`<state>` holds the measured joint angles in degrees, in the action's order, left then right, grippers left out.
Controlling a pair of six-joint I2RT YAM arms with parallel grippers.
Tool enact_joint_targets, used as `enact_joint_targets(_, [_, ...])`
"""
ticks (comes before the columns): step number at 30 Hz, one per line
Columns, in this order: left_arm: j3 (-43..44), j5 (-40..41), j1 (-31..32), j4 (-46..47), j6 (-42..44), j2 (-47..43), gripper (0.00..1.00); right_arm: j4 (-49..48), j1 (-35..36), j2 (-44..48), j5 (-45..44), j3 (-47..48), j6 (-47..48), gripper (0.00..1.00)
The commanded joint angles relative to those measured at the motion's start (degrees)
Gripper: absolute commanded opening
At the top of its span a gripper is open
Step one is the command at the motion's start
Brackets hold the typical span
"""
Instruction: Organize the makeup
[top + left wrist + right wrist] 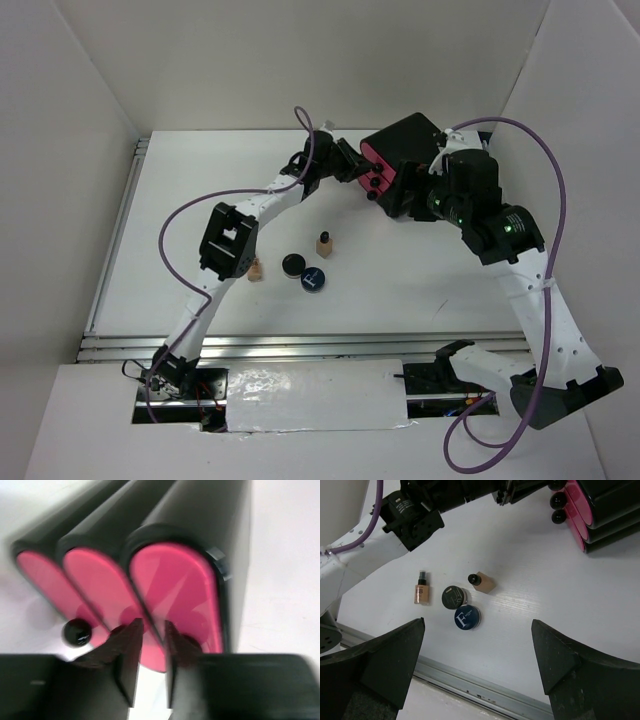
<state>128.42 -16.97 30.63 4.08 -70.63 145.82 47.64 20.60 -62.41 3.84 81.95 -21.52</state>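
Note:
Two tan bottles with black caps show, one upright (pixel 323 243) (pixel 482 581) and one lying flat (pixel 255 269) (pixel 421 591). A black compact (pixel 292 264) (pixel 453 596) and a dark-blue compact (pixel 313 279) (pixel 467 617) lie between them. The sachets are out of view. My left gripper (pixel 355 165) (pixel 150 630) is right at the pink drawer fronts (pixel 172 595) of the black box (pixel 400 150). Its jaws stand a narrow gap apart with nothing between them. My right gripper (pixel 420 200) (pixel 477 650) is wide open and empty, high over the table beside the box.
One black drawer knob (pixel 77 631) shows left of my left fingers; three knobs (pixel 557 500) show in the right wrist view. A metal rail (pixel 485 690) runs along the table's near edge. White walls enclose the table on three sides.

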Motion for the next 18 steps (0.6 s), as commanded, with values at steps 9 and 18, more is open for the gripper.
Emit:
enact_joint_targets(9, [-15.83, 1.60, 0.48, 9.27, -2.66, -9.24, 0.70, -0.62, -0.30, 0.98, 1.00, -1.01, 0.78, 0.96])
enact_joint_targets(18, [-11.62, -1.92, 0.48, 13.25, -7.94, -2.48, 0.72, -0.18, -0.30, 1.50, 0.47, -1.53, 1.22, 0.96])
